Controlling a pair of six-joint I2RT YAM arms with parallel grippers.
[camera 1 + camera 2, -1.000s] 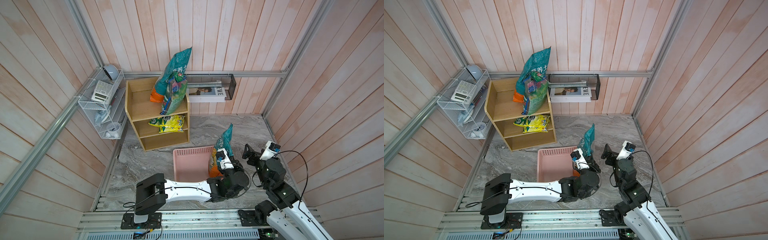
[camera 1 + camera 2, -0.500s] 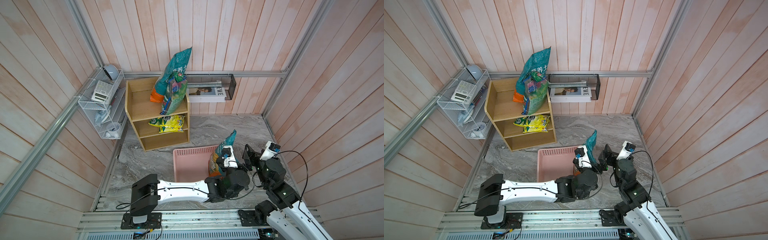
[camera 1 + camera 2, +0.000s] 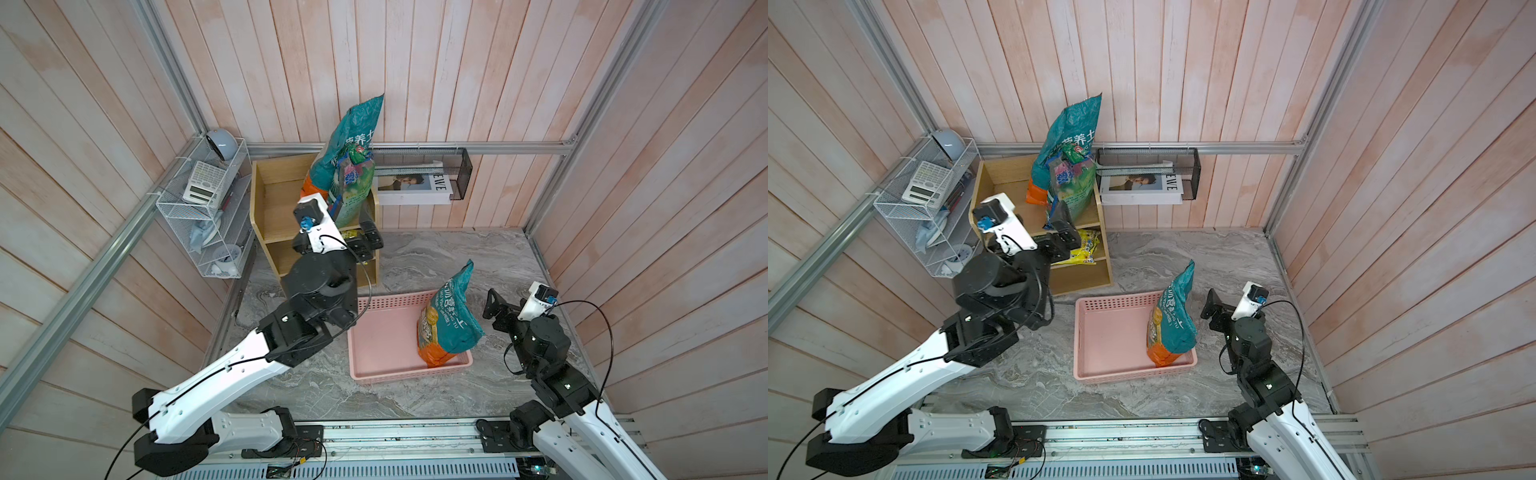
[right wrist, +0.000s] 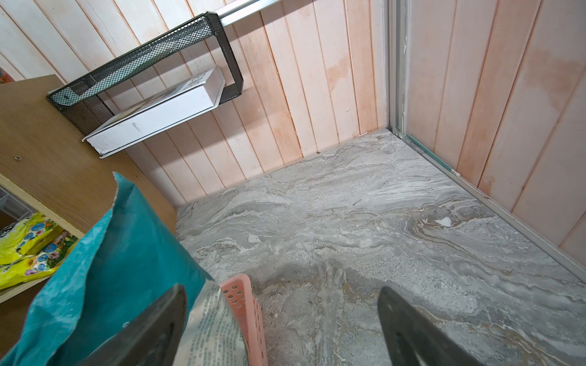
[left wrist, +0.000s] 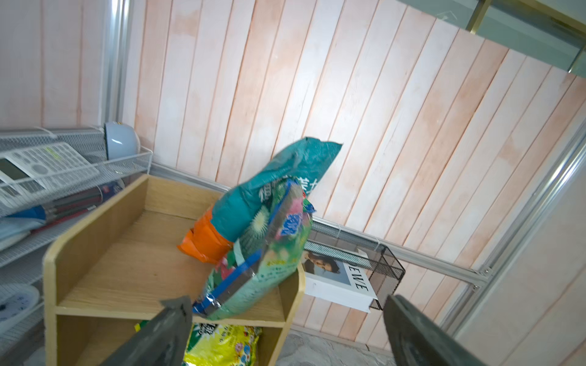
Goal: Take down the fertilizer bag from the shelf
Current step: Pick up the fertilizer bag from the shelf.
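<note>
On the spine of the thick white book (image 5: 356,283), "EWE" was read; on the tall teal plastic bag (image 3: 1073,129), "养土" was read.

Got a pink perforated basket (image 3: 382,340) sitting on the grey marble tabletop (image 3: 436,257). White wire rack (image 3: 178,216) on the side wall with a calculator (image 3: 202,188) up top, plus a black mesh wall basket (image 3: 463,174) holding a white book (image 3: 415,192).

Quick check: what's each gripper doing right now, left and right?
Left gripper: open, holding nothing, facing the green bag on the shelf.
Right gripper: open, holding nothing, beside the teal bag in the pink basket.
</note>
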